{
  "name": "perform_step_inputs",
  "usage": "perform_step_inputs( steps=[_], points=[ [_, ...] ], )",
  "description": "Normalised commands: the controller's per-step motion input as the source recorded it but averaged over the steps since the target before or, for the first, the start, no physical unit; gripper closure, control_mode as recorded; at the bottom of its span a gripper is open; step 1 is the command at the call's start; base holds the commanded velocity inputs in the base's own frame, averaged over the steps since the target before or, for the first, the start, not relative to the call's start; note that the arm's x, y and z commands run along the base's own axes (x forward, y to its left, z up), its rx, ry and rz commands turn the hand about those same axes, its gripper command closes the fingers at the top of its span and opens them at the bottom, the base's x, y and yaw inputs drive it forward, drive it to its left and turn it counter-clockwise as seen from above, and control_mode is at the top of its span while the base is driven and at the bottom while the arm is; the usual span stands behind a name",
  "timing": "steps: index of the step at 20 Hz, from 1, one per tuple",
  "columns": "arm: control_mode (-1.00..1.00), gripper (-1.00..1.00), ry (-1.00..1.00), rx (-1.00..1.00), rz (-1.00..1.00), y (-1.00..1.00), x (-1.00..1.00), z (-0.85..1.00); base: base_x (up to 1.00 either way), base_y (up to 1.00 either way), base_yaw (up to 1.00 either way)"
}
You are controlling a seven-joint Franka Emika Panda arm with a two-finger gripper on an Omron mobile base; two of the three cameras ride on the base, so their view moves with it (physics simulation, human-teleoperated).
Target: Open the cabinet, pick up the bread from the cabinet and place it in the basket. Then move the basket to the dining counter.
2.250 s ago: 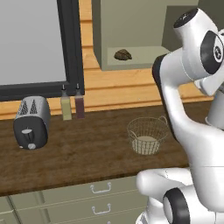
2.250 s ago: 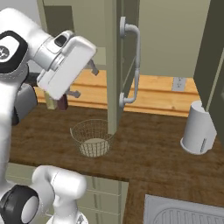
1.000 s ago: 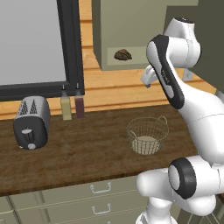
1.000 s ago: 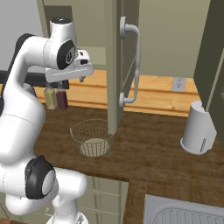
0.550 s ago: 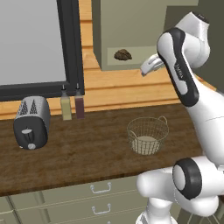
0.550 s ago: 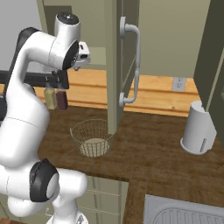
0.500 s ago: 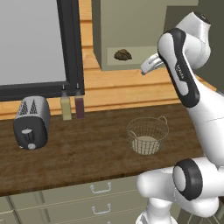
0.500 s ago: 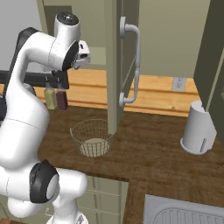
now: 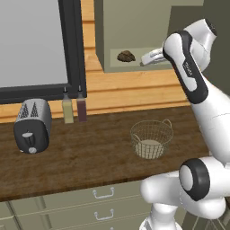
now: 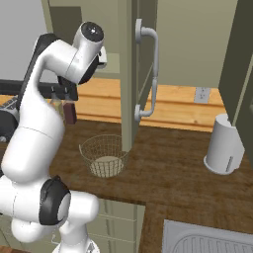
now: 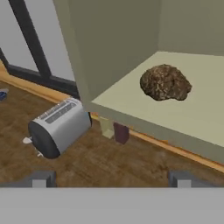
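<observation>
Hand (image 9: 146, 59) now closer to bread (image 9: 126, 56) at open cabinet (image 9: 134, 31) shelf edge, fingers apart.

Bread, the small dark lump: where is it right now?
The small dark bread lies on the open sage-green cabinet's shelf, left of the gripper in the left base view.

rough dark bread (image 11: 165, 82), wire-mesh basket (image 9: 151, 138)

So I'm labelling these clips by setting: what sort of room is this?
A kitchen, a rendered one. A toaster stands on a wooden worktop over drawers, a green wall cabinet hangs open above it with bread inside, and a sink sits nearby.
</observation>
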Motion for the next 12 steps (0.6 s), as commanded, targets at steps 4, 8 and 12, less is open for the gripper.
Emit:
perform_step_inputs(
  steps=[4,8,12],
  points=[
    [-1.0,-1.0,0.06,0.06,0.0,-0.01,0.51,0.21,0.0,0.0,0.0],
    [-1.0,-1.0,-0.03,0.0,0.0,-0.02,0.51,-0.14,0.0,0.0,0.0],
    [-1.0,-1.0,0.0,0.0,0.0,0.0,0.47,0.0,0.0,0.0,0.0]
  ],
)
